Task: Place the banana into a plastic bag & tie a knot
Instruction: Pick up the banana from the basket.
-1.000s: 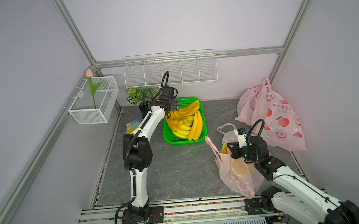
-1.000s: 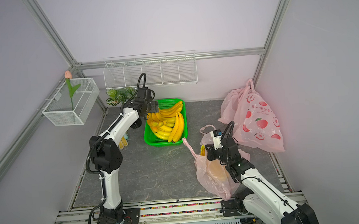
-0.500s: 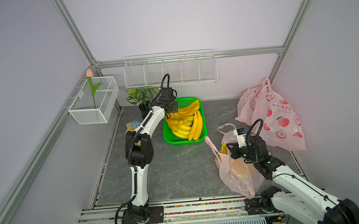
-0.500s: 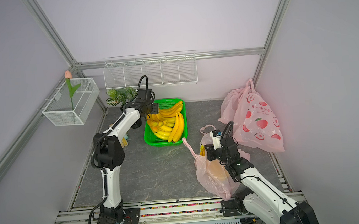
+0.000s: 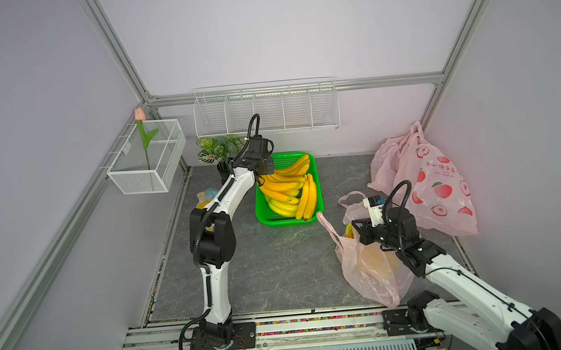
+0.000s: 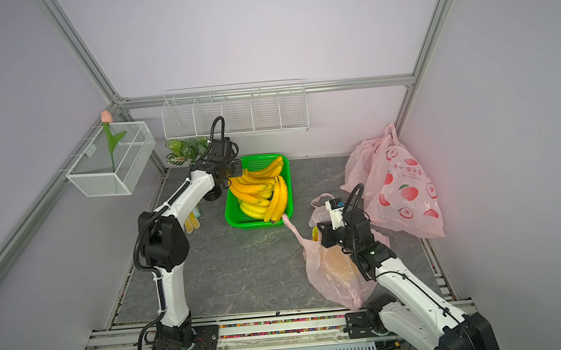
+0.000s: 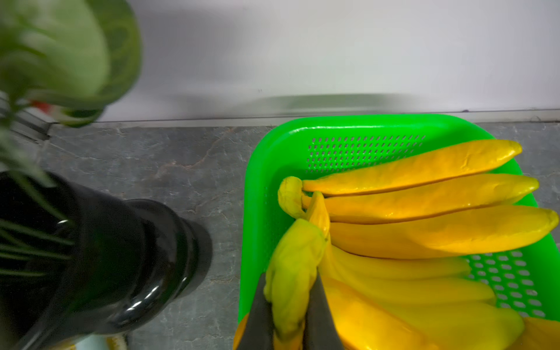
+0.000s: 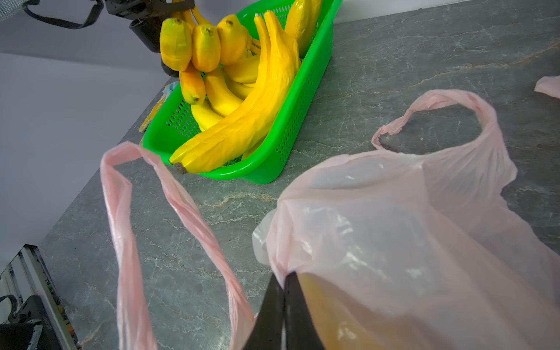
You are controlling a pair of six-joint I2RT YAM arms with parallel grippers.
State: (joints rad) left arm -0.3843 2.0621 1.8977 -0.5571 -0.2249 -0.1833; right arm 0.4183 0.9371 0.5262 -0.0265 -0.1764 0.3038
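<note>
Left wrist view: left gripper [image 7: 288, 281] clamped on the crown of a banana bunch [image 7: 292, 251] in the green basket [image 7: 333, 127].
Both dark fingers [image 7: 260, 306] press the greenish crown from either side, at the basket's back-left corner; the bunch's fruit fans away from the gripper over other bananas [image 5: 307, 197] heaped in the basket. The right gripper [image 8: 285, 281] has its jaws together, pinching the rim of the pink plastic bag [image 8: 394, 227] – the bag sits on the grey table [image 5: 261, 258] just right of the basket's near corner, with yellow-orange fruit showing through its film. One handle loop [image 8: 127, 212] trails out to that corner. A potted plant [image 7: 121, 257] in a black pot stands close beside the basket's left wall, near the left gripper. A printed pink bag [image 5: 435, 188] slumps by the right wall, well apart.
</note>
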